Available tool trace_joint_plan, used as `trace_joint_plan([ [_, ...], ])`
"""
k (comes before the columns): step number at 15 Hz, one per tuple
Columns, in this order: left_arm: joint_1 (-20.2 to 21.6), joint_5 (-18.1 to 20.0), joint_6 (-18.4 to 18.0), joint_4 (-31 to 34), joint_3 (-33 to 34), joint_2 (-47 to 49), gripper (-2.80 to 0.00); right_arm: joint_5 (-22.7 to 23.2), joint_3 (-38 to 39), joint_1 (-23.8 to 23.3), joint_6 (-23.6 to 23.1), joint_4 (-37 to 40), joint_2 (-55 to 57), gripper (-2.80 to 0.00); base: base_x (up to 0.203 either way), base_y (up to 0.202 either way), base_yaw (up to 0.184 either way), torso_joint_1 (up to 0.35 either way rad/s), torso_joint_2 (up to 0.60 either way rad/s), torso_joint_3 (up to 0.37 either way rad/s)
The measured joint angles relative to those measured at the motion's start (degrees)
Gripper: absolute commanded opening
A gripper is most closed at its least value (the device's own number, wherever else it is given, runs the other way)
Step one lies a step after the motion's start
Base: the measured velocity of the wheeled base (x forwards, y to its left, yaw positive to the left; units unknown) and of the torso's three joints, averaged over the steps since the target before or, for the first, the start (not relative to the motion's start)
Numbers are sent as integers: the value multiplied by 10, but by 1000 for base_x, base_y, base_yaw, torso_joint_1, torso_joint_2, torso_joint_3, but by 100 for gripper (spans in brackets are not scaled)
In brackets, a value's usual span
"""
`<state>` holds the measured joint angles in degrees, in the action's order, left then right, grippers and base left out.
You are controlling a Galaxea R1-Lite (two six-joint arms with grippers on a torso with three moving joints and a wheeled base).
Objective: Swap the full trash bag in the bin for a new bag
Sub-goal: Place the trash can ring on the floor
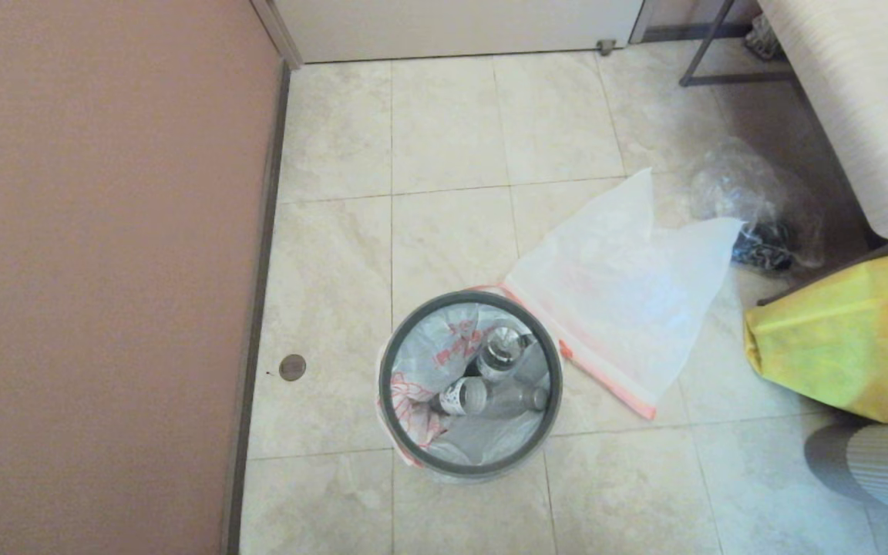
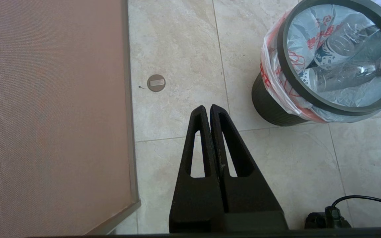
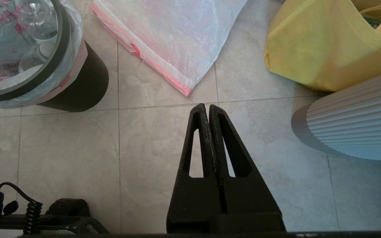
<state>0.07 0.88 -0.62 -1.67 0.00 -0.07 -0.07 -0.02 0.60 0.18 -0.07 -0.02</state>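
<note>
Basically nothing is started yet. The bin [image 1: 472, 462] is standing on the floor tiles [image 1: 444, 231], and everything below is placed relative to it.

The full trash bag [image 1: 444, 347] is sitting inside the bin, its printed edge folding out over the wall and the grey hoop rim [image 1: 393, 339] pinning it down. Clear bottles [image 1: 490, 397] are lying inside it. The new bag [image 1: 613, 285] is lying flat on the floor just beside the bin on its right and far side, its orange-pink hem touching or nearly touching the bin wall.

The left gripper [image 2: 207, 107] is hanging above bare floor to the left of the bin, fingers pressed together, gripping nothing. The right gripper [image 3: 207, 106] is hanging above bare floor to the right of the bin, near the hem corner of the new bag, also clenched and empty. Neither is showing in the head view.

My read: step in hand is approach. The next move is calling for opening one gripper and lifting the hoop off first, otherwise the full bag is staying trapped. A yellow bag [image 1: 845, 339] and a crinkled clear bag [image 1: 752, 208] are sitting further right, so don't grab those.
</note>
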Motion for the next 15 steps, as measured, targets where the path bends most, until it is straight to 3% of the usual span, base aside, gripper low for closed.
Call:
trace_joint_plan([
  [15, 0, 0, 0, 0, 0, 0, -280, -2, -2, 0, -1, 4, 0, -280, 0, 0, 0, 0, 0, 0],
])
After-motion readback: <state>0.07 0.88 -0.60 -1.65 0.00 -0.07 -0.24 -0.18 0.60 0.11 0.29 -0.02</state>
